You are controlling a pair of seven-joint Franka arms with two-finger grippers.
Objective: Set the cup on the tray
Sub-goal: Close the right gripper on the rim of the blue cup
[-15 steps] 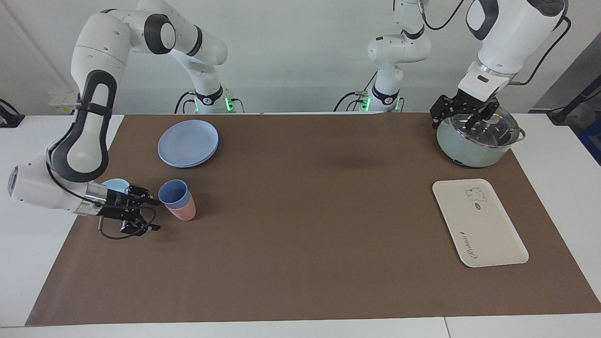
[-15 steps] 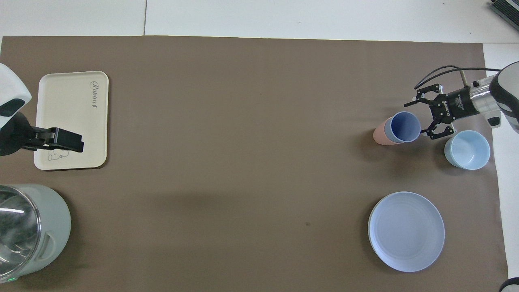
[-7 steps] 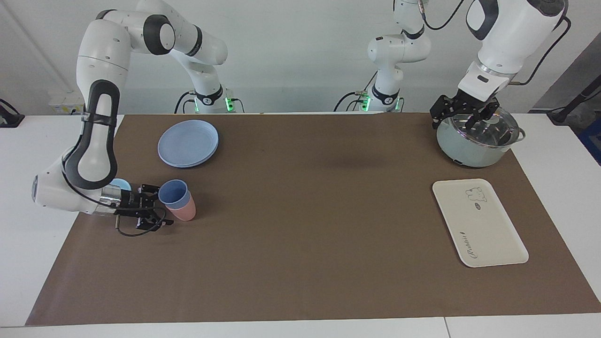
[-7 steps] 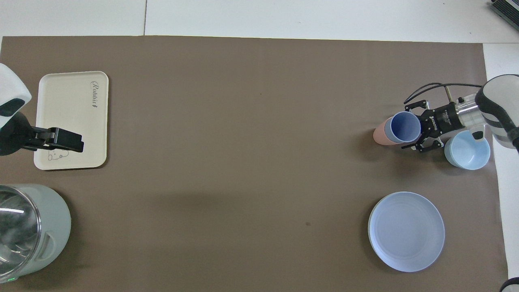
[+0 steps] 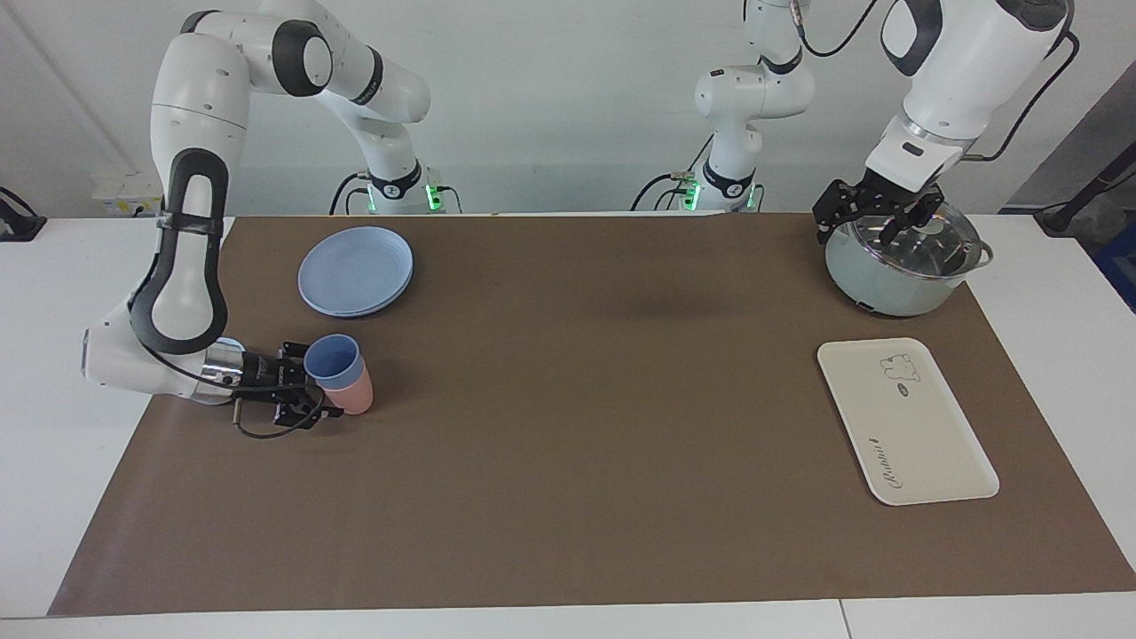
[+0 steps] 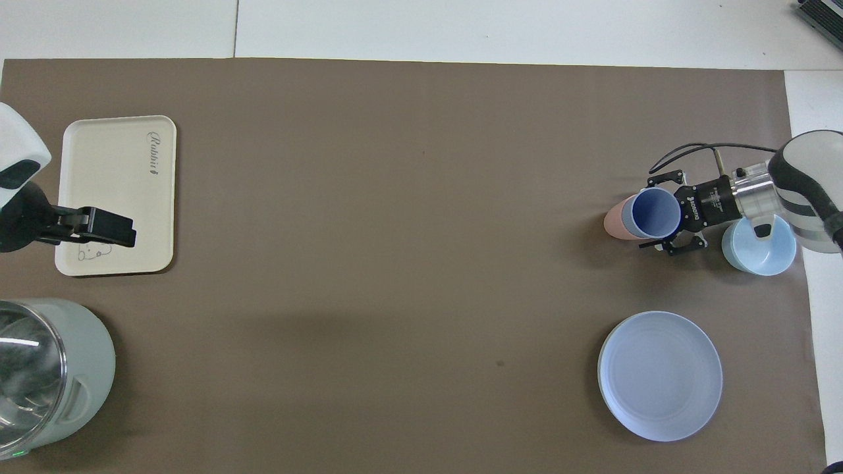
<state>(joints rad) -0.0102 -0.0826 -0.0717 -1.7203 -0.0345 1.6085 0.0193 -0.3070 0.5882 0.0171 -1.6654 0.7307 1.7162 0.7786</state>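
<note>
The periwinkle-blue cup (image 5: 333, 359) (image 6: 655, 212) is nested in a pink cup (image 5: 357, 399) (image 6: 616, 221) toward the right arm's end of the table. My right gripper (image 5: 319, 387) (image 6: 652, 213) is low at the mat, lying sideways and open. Its fingers stand on either side of the stacked cups. The cream-white tray (image 5: 905, 422) (image 6: 118, 191) lies bare toward the left arm's end. My left gripper (image 5: 879, 217) (image 6: 99, 227) waits open high above the tray.
A light-blue bowl (image 6: 757, 247) sits beside the cups under the right wrist. A round blue plate (image 5: 355, 271) (image 6: 660, 375) lies nearer to the robots than the cups. A pale-green pot with a glass lid (image 5: 901, 266) (image 6: 46, 375) stands nearer to the robots than the tray.
My right gripper has slid toward the stacked cups, and its open fingers now straddle them. The cups have shifted very slightly. The left arm has not moved.
</note>
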